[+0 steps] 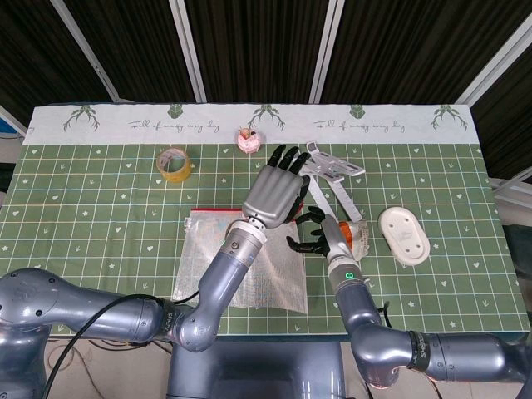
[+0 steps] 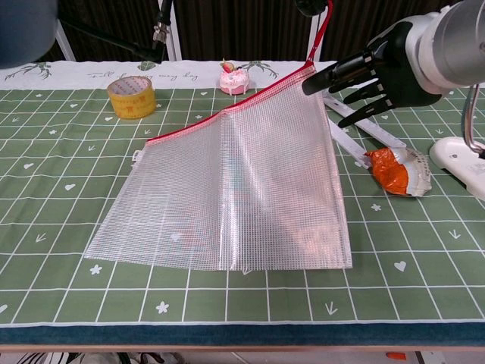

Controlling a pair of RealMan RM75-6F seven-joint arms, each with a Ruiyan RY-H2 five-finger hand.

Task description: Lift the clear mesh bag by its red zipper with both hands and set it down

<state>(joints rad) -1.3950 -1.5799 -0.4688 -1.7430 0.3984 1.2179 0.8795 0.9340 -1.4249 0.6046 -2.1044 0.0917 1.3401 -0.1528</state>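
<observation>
The clear mesh bag (image 1: 206, 251) (image 2: 235, 189) lies on the green mat with its right top corner raised. Its red zipper (image 2: 220, 114) (image 1: 209, 211) slopes up to that corner. My left hand (image 1: 274, 193) hangs over the corner and pinches the red zipper pull (image 2: 322, 30); in the chest view only its dark fingertips (image 2: 307, 7) show at the top edge. My right hand (image 1: 312, 233) (image 2: 379, 70) hovers just right of the raised corner, fingers spread toward the bag's edge, holding nothing.
A yellow tape roll (image 1: 174, 163) (image 2: 131, 96) and a small cupcake toy (image 1: 248, 140) (image 2: 235, 78) sit behind the bag. To the right lie a white folding stand (image 1: 334, 173), an orange wrapper (image 2: 392, 171) and a white oval case (image 1: 405, 235) (image 2: 461, 155).
</observation>
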